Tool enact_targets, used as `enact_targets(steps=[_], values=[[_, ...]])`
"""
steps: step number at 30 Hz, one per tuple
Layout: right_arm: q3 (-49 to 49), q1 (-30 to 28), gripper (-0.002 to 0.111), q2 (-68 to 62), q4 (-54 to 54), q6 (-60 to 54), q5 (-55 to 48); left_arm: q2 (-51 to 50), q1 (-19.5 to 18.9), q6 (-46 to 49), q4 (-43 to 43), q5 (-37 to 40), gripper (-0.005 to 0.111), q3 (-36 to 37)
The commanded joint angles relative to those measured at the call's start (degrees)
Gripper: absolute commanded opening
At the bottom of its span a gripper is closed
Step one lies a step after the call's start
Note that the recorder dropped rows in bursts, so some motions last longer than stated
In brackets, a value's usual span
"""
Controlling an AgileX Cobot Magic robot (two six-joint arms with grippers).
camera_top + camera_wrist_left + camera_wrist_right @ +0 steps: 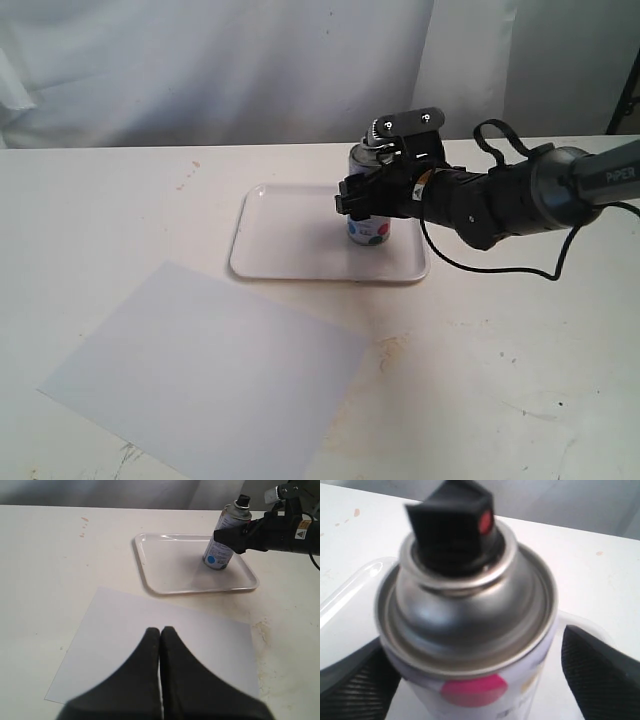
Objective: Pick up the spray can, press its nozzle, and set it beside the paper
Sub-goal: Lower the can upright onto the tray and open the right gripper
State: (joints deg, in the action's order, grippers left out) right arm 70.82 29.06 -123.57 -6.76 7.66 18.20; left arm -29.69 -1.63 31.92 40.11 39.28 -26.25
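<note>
The spray can stands upright on a white tray, silvery with coloured dots on its white label. Its black nozzle sits on the domed top and nothing touches it. My right gripper is open around the can's body. In the right wrist view one finger lies against the can, while the other finger stands off with a gap showing. The paper lies flat at the front left. My left gripper hovers shut, back from the paper, holding nothing.
The rimmed tray sits behind the paper, near the table's middle. The right arm reaches in from the right with a black cable hanging under it. A white curtain hangs along the table's far edge. Stains mark the tabletop right of the paper.
</note>
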Motion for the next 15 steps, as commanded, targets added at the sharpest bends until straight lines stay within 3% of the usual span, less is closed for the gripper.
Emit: enact_targets(steps=[1, 15], values=[[0.2, -0.2, 0.079, 0.6, 0.1, 0.2, 0.5, 0.4, -0.2, 0.1, -0.3, 0.1, 0.0, 0.1], [0.3, 0.6, 0.079, 8.5, 0.0, 0.0, -10.2, 0.4, -0.2, 0.1, -0.3, 0.0, 0.0, 0.6]])
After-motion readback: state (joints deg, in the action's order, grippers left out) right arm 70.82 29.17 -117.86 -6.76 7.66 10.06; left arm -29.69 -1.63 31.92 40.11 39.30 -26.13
